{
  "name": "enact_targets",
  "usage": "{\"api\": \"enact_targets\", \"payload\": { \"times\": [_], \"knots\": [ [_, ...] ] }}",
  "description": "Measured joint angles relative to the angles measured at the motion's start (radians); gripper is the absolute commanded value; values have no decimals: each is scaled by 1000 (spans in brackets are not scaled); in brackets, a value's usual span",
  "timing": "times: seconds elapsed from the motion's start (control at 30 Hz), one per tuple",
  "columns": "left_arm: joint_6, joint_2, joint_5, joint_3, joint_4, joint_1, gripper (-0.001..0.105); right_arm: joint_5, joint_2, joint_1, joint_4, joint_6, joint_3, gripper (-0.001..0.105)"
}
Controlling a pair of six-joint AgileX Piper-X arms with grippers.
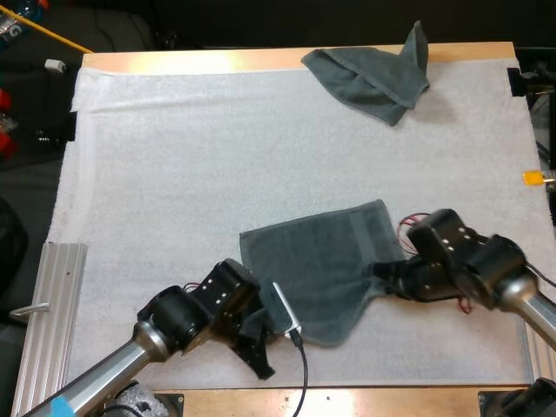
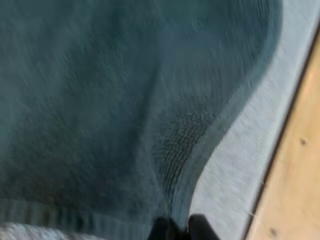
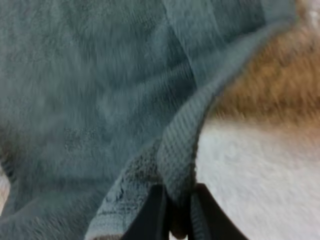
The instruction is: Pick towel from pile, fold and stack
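Right gripper [image 3: 176, 212] closed on towel [image 3: 100, 100]

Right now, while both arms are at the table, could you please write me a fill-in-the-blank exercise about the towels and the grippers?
1. The mat carries ____ towels.
2. The crumpled towel lies near the mat's ____ edge.
3. The right gripper is ____ on the flat towel.
4. The left gripper pinches that same towel at its ____.
Missing words: two; far; shut; edge.
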Motion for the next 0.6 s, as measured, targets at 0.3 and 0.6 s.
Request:
{"api": "enact_targets", "payload": {
  "times": [0.3,0.6],
  "knots": [
    [-30,147,-4,0,-145,139,0,-5,168,-2,-204,101,0,0],
    [-30,233,17,0,-256,292,0,-5,241,-113,-373,236,0,0]
  ]
}}
